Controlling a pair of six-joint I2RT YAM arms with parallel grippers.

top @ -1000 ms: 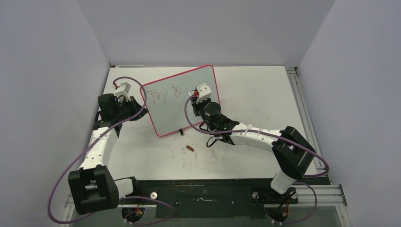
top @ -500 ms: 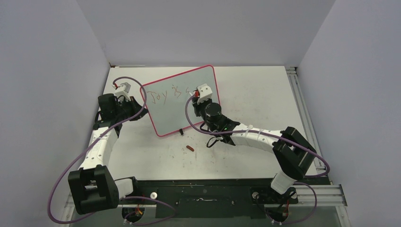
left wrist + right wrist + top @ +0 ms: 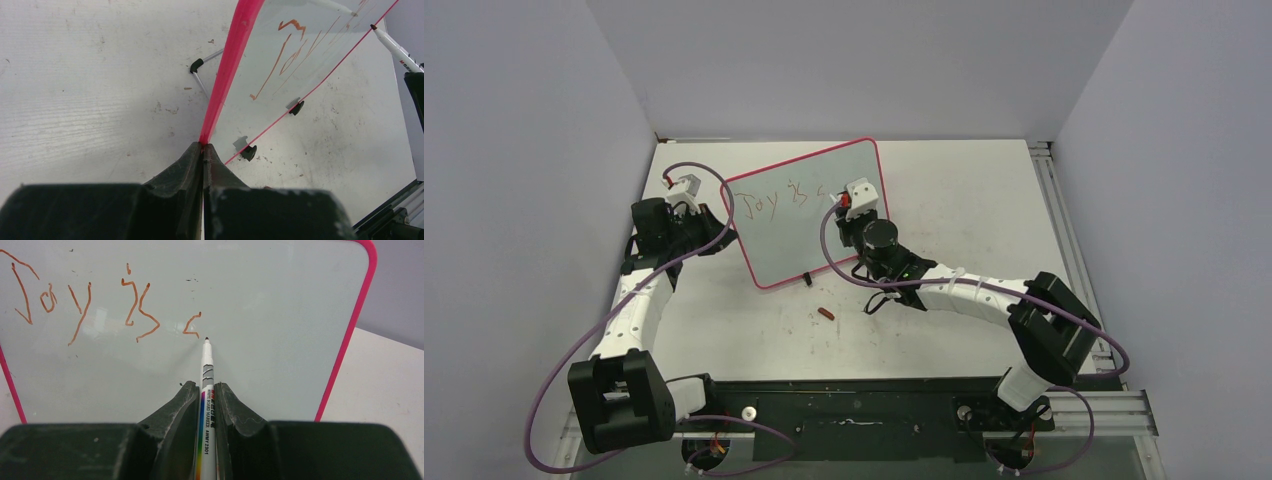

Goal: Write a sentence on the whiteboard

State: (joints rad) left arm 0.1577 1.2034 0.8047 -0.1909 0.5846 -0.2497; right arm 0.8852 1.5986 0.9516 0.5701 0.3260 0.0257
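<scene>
The whiteboard stands tilted on the table at back centre, with a pink-red frame. The sentence so reads "Joy is c" in reddish-brown strokes. My left gripper is shut on the board's left frame edge, its fingertips pinching the pink rim. My right gripper is shut on a white marker. The marker's tip sits at the board just right of and below the "c". The marker also shows in the left wrist view.
A small reddish-brown marker cap lies on the table in front of the board. The board's black feet and a wire stand leg rest on the tabletop. A metal rail runs along the right edge.
My right gripper and marker have shifted slightly right along the board, uncovering a fresh "c" after "is". The left arm and the board have not moved.
</scene>
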